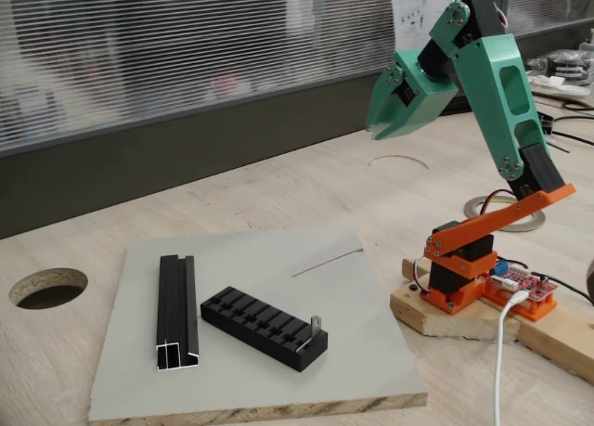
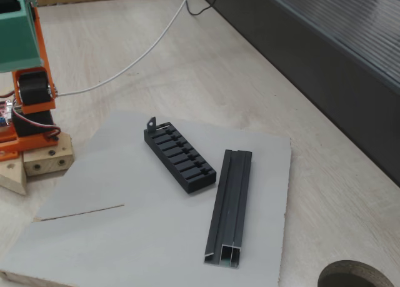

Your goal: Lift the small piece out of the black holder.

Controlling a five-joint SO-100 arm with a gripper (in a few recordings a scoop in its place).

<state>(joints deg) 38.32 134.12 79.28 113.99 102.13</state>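
Note:
The black holder (image 1: 264, 327) (image 2: 179, 157) lies at an angle on a grey board (image 1: 362, 361) (image 2: 125, 237). The small piece (image 1: 316, 325) (image 2: 150, 122), a grey metal tab, stands upright in the holder's end slot, the end nearest the arm. My green gripper (image 1: 379, 125) hangs high above the table, far from the holder, on the folded arm. Its jaws look shut with nothing between them.
A long glossy black channel profile (image 1: 176, 310) (image 2: 230, 202) lies beside the holder on the board. The arm's orange base sits on a wooden block (image 1: 445, 316) with a white cable (image 1: 501, 370) (image 2: 144, 55). Round holes (image 1: 48, 287) (image 2: 356, 276) open in the table.

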